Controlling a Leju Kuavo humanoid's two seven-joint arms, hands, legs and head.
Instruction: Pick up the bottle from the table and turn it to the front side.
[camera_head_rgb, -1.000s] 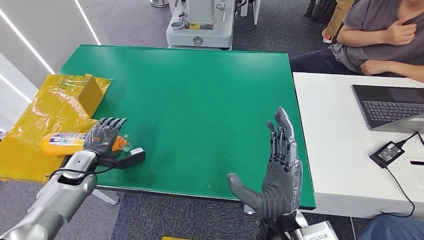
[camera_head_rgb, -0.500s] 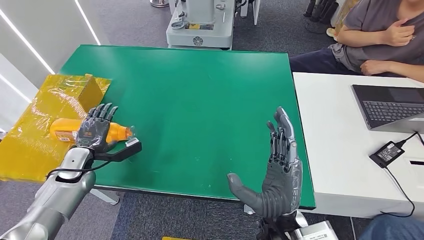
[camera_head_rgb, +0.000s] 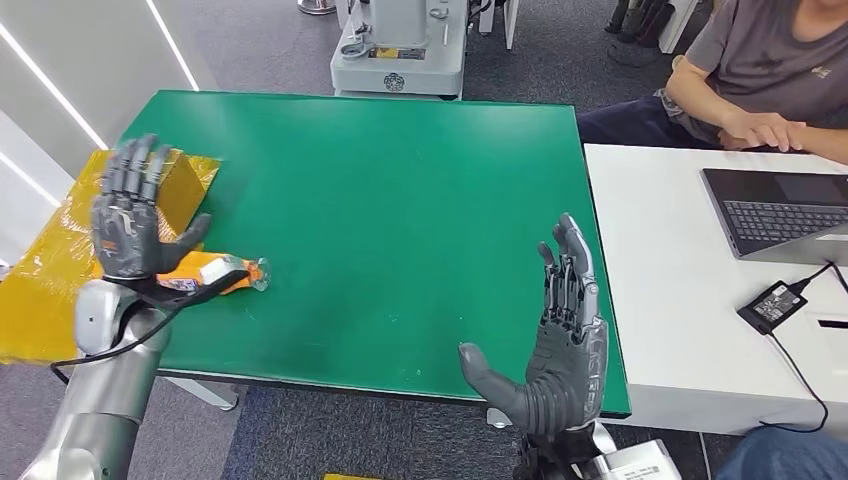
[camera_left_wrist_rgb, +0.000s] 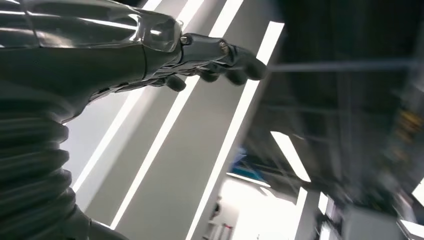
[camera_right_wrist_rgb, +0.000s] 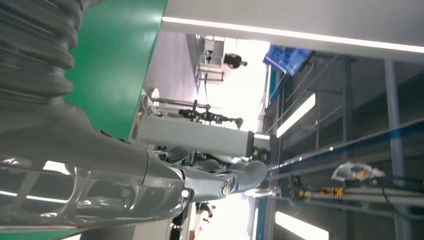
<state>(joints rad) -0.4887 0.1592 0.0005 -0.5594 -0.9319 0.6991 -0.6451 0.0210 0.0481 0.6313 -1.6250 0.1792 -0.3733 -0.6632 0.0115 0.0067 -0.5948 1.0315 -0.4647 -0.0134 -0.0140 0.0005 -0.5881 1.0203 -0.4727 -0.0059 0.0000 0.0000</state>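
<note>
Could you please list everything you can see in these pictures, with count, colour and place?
table: one, green, centre of the head view
bottle: one, orange, lying on its side at the table's left edge
plastic sheet: one, yellow, over the table's left side
box: one, yellow-brown, on the sheet
desk: one, white, right of the table
laptop: one, dark grey, open on the desk
power adapter: one, black, on the desk with its cable
machine: one, light grey, beyond the table
person: one, grey shirt, seated far right
left hand: raised above the bottle, fingers spread, holding nothing
right hand: open, upright at the near edge
</note>
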